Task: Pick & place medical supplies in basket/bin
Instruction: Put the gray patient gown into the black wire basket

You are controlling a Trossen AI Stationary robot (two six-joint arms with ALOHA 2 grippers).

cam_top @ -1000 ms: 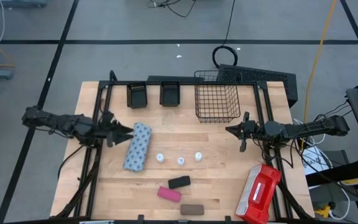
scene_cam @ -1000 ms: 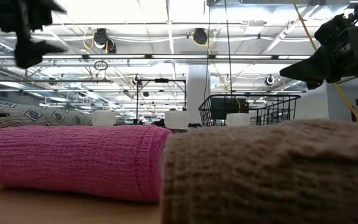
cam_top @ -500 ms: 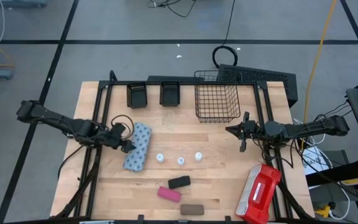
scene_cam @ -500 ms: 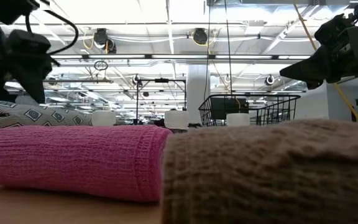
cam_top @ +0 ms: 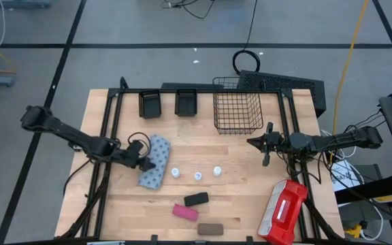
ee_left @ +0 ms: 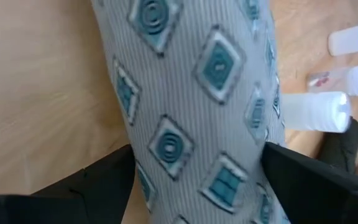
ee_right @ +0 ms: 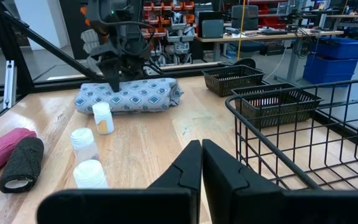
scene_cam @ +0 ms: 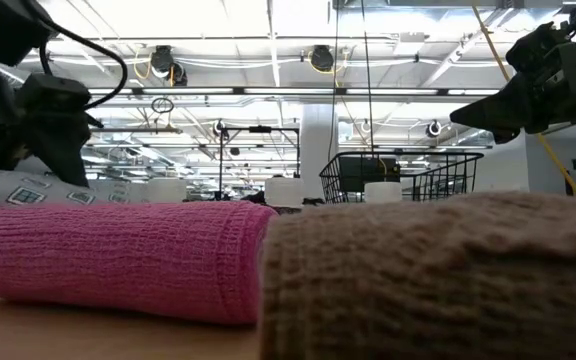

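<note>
The pale blue-grey patterned pack (cam_top: pixel 156 162) lies on the table, with my left gripper (cam_top: pixel 143 163) over its middle and open around it. It also shows in the left wrist view (ee_left: pixel 204 93) and the right wrist view (ee_right: pixel 129 94). Three white vials (cam_top: pixel 198 176) stand in a row to the pack's right. The black block (cam_top: pixel 196 199), pink block (cam_top: pixel 185 211) and brown block (cam_top: pixel 209 229) lie near the table's near edge. My right gripper (cam_top: pixel 264 144) hovers shut, just right of the wire basket (cam_top: pixel 237 112). My left gripper has the pack's middle (ee_left: pixel 191 149) between its two fingers (ee_left: pixel 79 186), one on each long side. The fingers lie across the pack and come from above, slanting from the table's left. The pack lies unsqueezed between them and rests on the table.
Two small black trays (cam_top: pixel 150 103) (cam_top: pixel 186 102) sit at the far edge, left of the basket. A red-and-white case (cam_top: pixel 284 211) lies at the near right corner. Bare wood lies between the vials and the basket.
My left gripper moved right and toward the near edge, dropped down over the pack's middle and stayed open. The pack's near end swung slightly toward the right and its far end shifted slightly that way too.
</note>
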